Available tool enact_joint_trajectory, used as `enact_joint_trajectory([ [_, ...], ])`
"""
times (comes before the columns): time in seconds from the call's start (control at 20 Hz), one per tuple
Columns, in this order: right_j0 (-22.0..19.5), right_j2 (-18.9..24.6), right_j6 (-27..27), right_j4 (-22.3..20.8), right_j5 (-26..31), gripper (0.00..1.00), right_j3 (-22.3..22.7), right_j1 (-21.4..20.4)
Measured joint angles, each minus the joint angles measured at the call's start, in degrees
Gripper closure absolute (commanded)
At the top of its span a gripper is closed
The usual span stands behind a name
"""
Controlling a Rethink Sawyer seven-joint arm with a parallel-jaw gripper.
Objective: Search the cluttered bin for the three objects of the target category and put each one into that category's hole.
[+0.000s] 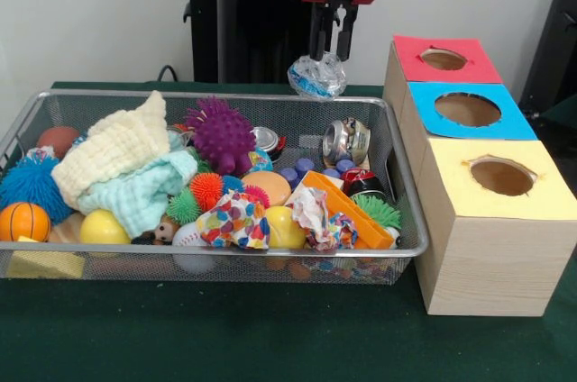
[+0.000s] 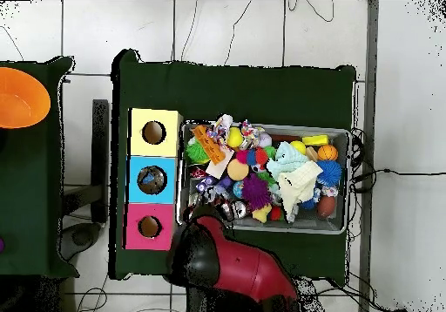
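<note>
Tool (image 1: pixel 330 50) pinches a crushed clear bottle (image 1: pixel 317 77) above the wire bin's (image 1: pixel 225 267) far rim at about one o'clock of the clutter, its blue-and-white label only partly legible, while overhead the red arm (image 2: pixel 235 265) hides tool and bottle entirely.

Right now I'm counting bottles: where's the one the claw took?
Front view: the bottle hangs in the claw above the bin's far right rim, left of the red box.
</note>
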Motion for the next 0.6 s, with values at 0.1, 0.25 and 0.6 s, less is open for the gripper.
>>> enact_joint_trajectory([
  [0.1,1.0,-0.8,0.0,0.3,1.0,1.0,-0.4,-0.2],
  [0.25,3.2,-2.5,0.0,0.8,3.1,1.0,-1.7,-0.4],
  [0.6,8.2,-6.3,0.0,2.1,8.1,1.0,-5.9,-0.6],
])
